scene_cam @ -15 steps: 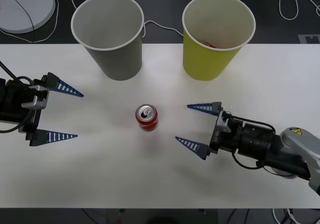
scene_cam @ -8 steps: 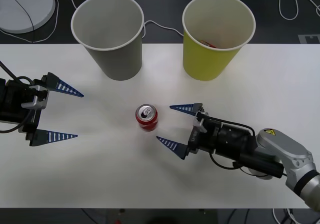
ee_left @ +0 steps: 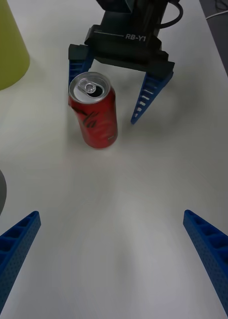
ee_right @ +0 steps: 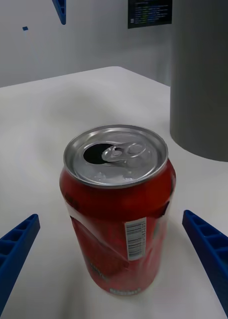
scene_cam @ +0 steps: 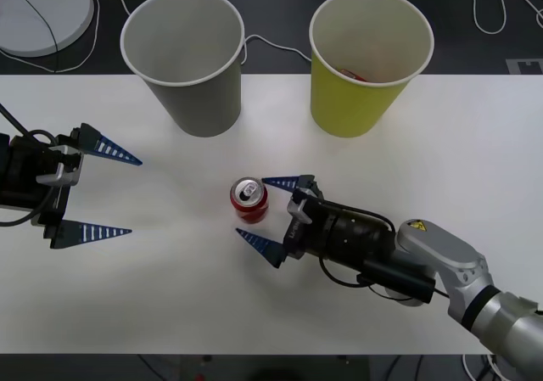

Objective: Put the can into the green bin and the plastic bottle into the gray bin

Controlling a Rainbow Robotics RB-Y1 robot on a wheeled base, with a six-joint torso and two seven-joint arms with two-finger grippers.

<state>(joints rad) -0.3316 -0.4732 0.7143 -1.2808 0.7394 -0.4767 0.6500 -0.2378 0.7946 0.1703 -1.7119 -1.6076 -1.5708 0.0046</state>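
At the table's left edge our left gripper (scene_cam: 92, 191) is held raised with its blue ribbed fingers spread wide, open white tabletop (scene_cam: 170, 279) before it. Behind, near the table's far edge, stands the large gray paper-cup-shaped bin (scene_cam: 187, 58), and to its right the large yellow-green paper-cup-shaped bin (scene_cam: 370, 63), a gap between them. The small red soda can (scene_cam: 249, 200) with its silver top stands upright mid-table. Our right arm reaches in low from the right; our right gripper (scene_cam: 270, 214) is spread apart, fingers flanking the can's near side without touching it.
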